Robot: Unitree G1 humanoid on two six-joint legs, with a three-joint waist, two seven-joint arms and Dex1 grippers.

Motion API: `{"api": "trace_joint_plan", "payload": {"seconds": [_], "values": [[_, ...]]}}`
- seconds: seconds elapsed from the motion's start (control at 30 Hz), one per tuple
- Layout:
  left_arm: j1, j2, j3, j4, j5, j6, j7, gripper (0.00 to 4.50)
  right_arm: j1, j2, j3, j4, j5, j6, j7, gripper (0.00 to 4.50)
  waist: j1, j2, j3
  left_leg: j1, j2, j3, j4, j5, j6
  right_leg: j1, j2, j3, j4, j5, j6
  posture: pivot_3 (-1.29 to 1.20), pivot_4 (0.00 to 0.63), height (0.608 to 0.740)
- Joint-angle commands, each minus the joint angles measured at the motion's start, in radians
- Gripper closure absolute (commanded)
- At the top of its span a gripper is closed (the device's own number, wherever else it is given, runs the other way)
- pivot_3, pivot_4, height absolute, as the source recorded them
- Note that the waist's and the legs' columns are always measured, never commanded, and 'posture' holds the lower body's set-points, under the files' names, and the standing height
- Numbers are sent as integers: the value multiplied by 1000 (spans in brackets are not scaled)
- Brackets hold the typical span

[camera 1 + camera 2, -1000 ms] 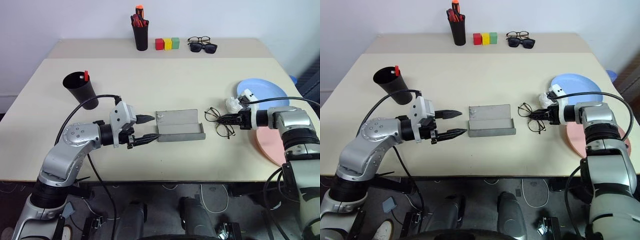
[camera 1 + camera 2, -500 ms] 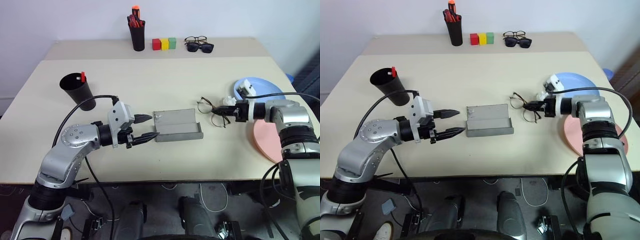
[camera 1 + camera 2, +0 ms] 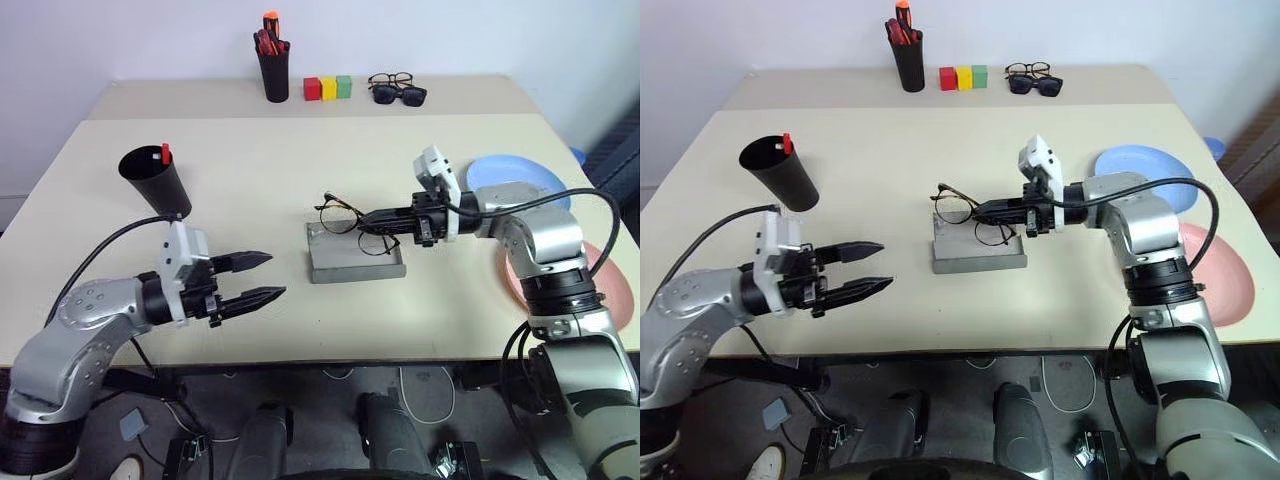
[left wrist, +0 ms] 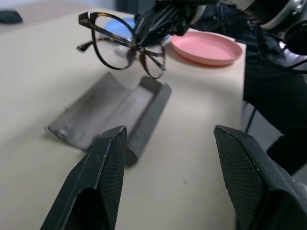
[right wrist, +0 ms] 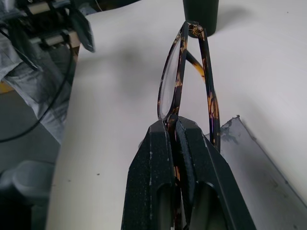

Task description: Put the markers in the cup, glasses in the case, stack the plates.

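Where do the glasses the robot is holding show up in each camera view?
Left eye: glasses at centre, over the case.
Right eye: glasses at centre, over the case.
Left wrist: glasses above the case.
Right wrist: glasses rising from the right gripper.
Shared landmark: the case.
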Motion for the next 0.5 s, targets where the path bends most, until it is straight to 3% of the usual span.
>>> {"api": "trace_joint_plan", "payload": {"seconds": [0.03,0.23,0.5], "values": [[33,41,75,-47,-53,-17,-53,1545,-13,18,14,61,-40,-107,-18,4486,0,0,0,0,0,0,0,0,0,0,0,0,0,0,0,0,150,740],[80,91,119,-45,-48,-55,-109,1545,-38,31,49,188,-111,-246,-18,4486,-1,0,0,0,0,0,-1,0,0,-1,0,0,0,0,0,0,150,740],[86,79,106,-49,-30,-82,-84,1545,-46,-9,98,212,-168,-277,58,4486,-1,0,0,0,0,0,-1,0,0,-1,0,0,0,0,0,0,150,740]]}}
